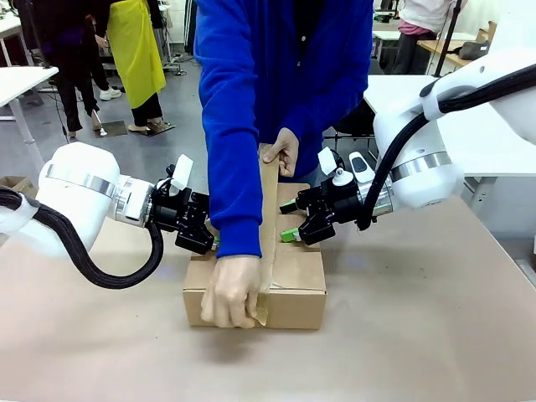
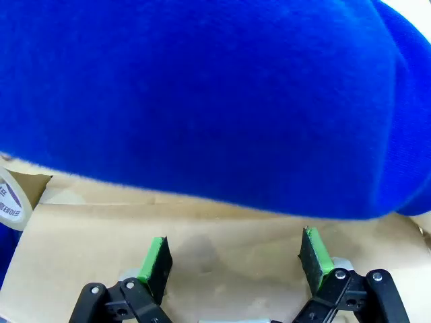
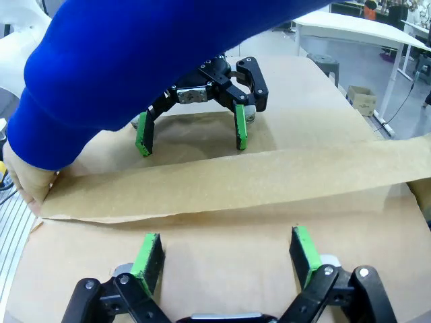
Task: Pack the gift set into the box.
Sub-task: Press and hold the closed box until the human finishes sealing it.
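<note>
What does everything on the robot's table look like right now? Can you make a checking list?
Surface: brown table, bare around the carton.
Job's things: the box sits mid-table, flaps closed; a person's hand presses a strip of brown paper tape along its top seam, the other hand holding the strip at the far end.
Clutter: a tape roll at the box's edge.
Grippers: left gripper and right gripper open, pads resting on the box top either side of the tape.
Cables: black hose looped under the left arm.
Surroundings: white tables, people standing behind.
</note>
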Controlling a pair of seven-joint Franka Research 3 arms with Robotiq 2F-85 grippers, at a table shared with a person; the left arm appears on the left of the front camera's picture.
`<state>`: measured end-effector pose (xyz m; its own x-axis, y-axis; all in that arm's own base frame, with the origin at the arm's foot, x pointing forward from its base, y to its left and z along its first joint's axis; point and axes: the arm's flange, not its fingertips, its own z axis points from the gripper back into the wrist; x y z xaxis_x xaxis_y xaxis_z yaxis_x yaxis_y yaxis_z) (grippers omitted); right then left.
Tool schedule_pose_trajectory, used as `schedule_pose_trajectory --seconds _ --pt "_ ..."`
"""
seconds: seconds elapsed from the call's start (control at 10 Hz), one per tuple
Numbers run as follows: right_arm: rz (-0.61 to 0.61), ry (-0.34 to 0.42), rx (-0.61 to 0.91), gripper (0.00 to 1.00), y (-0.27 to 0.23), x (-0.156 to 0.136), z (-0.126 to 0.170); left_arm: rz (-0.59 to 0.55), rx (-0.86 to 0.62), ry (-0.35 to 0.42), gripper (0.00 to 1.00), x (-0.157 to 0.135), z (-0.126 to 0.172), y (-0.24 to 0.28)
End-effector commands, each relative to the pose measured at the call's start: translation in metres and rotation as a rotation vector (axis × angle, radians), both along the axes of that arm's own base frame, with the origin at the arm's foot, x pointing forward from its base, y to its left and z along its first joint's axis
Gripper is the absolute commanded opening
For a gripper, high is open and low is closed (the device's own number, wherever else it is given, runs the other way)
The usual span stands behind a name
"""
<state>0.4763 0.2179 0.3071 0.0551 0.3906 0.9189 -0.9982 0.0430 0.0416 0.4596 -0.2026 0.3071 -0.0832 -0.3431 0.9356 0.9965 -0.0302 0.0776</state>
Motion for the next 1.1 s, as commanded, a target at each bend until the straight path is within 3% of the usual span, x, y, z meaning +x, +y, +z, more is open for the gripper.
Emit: schedule_pose_trajectory --seconds 0.0,1.0 --pt "-0.014 0.005 0.001 1.00 -0.0001 -0.0028 -0.0032 -0.015 0.009 0.003 1.00 -0.0015 -0.0024 0.0011" --pt "-0.014 0.005 0.001 1.00 -0.0001 -0.0028 -0.0032 -0.015 0.009 0.003 1.00 -0.0015 -0.0024 0.0011"
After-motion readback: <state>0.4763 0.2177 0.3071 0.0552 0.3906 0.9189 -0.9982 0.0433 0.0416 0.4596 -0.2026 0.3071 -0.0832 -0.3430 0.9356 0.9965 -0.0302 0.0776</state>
